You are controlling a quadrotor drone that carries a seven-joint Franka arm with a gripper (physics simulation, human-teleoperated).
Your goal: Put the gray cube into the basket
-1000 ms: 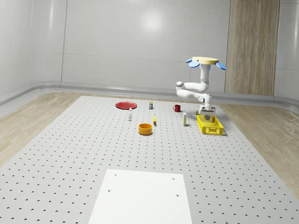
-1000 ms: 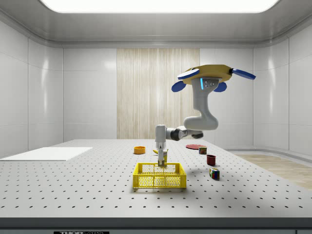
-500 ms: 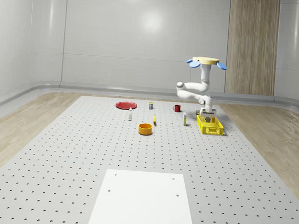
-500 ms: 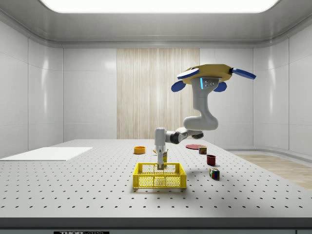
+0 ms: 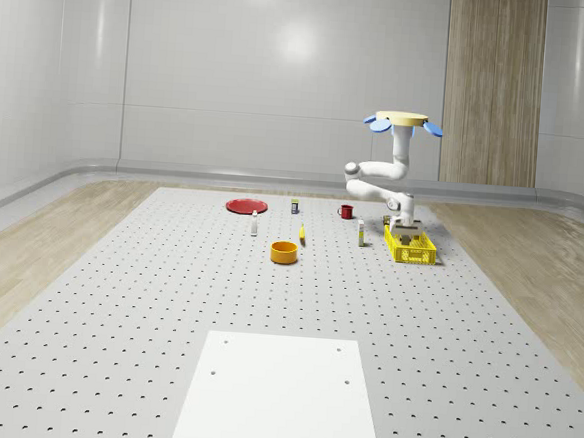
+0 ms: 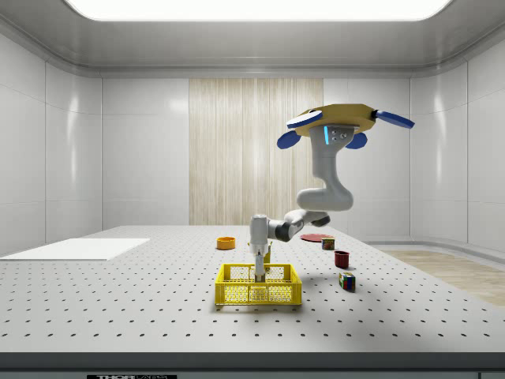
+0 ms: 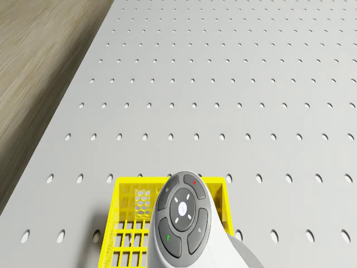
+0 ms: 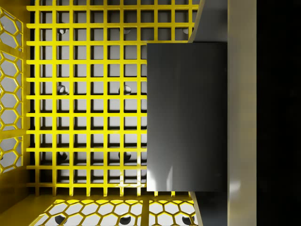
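Bright, even ceiling-panel light, glare on glossy walls, soft shadows, crisp renders.

The drone hovers above the perforated table, just behind the yellow basket. Its white arm bends down so that the gripper reaches into the basket. The red mug stands beside the arm, away from the basket.

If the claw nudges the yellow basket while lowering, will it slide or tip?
The yellow basket looks like thin open mesh, so it is probably light and may slide on the smooth table. It is low and wide, so tipping seems unlikely. The claw sits inside its walls.
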